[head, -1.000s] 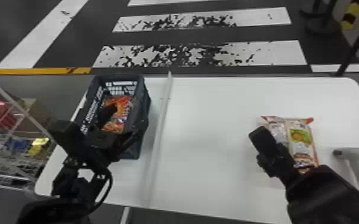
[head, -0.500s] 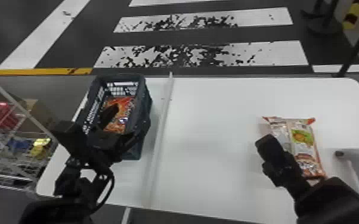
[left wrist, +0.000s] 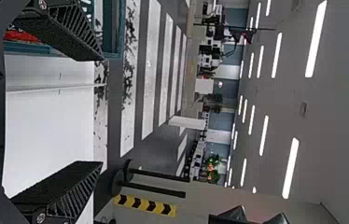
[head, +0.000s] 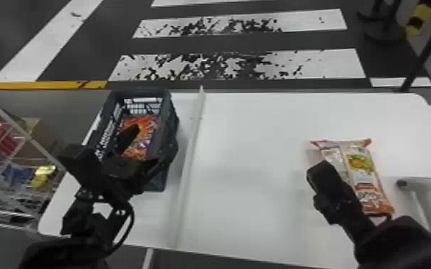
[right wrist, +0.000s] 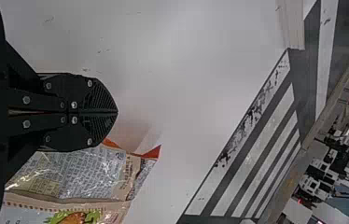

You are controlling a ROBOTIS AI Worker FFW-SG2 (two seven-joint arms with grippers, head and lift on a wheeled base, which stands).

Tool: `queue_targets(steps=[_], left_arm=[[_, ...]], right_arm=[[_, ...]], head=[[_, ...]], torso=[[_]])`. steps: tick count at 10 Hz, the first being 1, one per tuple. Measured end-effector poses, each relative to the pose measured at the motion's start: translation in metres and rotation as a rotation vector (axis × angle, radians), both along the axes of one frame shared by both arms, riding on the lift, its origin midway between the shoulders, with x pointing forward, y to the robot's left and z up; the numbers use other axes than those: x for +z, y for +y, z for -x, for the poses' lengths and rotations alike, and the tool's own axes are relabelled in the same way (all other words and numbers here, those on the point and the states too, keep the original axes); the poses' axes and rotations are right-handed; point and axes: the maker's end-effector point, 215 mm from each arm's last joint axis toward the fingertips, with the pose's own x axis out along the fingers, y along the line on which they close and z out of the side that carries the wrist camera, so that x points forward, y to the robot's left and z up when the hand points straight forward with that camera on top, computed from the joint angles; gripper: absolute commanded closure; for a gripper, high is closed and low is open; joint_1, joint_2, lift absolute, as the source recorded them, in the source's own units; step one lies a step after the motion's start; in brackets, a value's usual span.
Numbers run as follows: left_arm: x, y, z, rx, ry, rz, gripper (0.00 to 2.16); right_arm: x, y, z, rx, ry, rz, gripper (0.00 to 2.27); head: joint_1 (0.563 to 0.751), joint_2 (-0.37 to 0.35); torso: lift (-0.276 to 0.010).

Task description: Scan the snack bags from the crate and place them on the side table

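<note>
My left gripper (head: 154, 133) is over the dark crate (head: 172, 118), where orange snack bags (head: 139, 152) lie. In the left wrist view, the left gripper (left wrist: 100, 112) stands open with nothing between its fingers. My right gripper (head: 320, 173) is above the white table, at the left side of orange-edged snack packaging (head: 363, 182) lying flat; I cannot tell if it is one bag or two. In the right wrist view, the right gripper (right wrist: 116, 112) is shut and empty, beside the packaging (right wrist: 86, 172). A light grey handheld scanner (head: 420, 184) lies right of the packaging.
A pale raised strip (head: 189, 157) runs across the white table (head: 254, 171) just right of the crate. Beyond the table's left edge stands a wire rack (head: 7, 193) with coloured packages. A dark post (head: 422, 53) rises past the far right corner.
The right gripper has shifted slightly right and toward the robot, uncovering more of the packaging's near end. The left arm stays over the crate.
</note>
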Motion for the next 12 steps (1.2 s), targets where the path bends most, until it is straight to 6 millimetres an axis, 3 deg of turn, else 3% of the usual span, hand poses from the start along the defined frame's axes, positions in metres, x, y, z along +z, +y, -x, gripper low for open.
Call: queue_targets(steps=[1,2,3,4,6,9,12], left_arm=[[0.000,-0.001,0.000,-0.002,-0.001,0.001,0.08],[0.002,-0.001,0.000,-0.002,-0.005,0.001,0.08],[0.003,-0.001,0.001,-0.003,-0.008,-0.001,0.08],[0.004,-0.001,0.001,-0.003,-0.009,-0.002,0.08],[0.005,-0.002,0.002,-0.002,-0.011,-0.002,0.08],[0.004,-0.005,-0.002,0.049,-0.009,-0.028,0.08],[0.014,-0.030,-0.008,0.054,-0.048,-0.047,0.08]], right_arm=[[0.023,0.005,0.001,-0.005,-0.032,-0.053,1.71],[0.051,0.003,0.000,-0.031,-0.068,-0.119,0.93],[0.075,-0.007,0.000,-0.065,-0.098,-0.174,0.32],[0.088,-0.026,0.000,-0.107,-0.107,-0.199,0.13],[0.092,-0.074,0.000,-0.203,-0.093,-0.212,0.12],[0.081,-0.150,0.008,-0.343,-0.039,-0.229,0.12],[0.062,-0.200,0.026,-0.430,0.018,-0.215,0.12]], head=[[0.695,0.163],[0.695,0.164],[0.695,0.154],[0.695,0.133],[0.695,0.087],[0.695,-0.018],[0.695,-0.102]], torso=[[-0.050],[-0.050],[-0.050],[-0.050],[-0.050],[-0.050],[-0.050]])
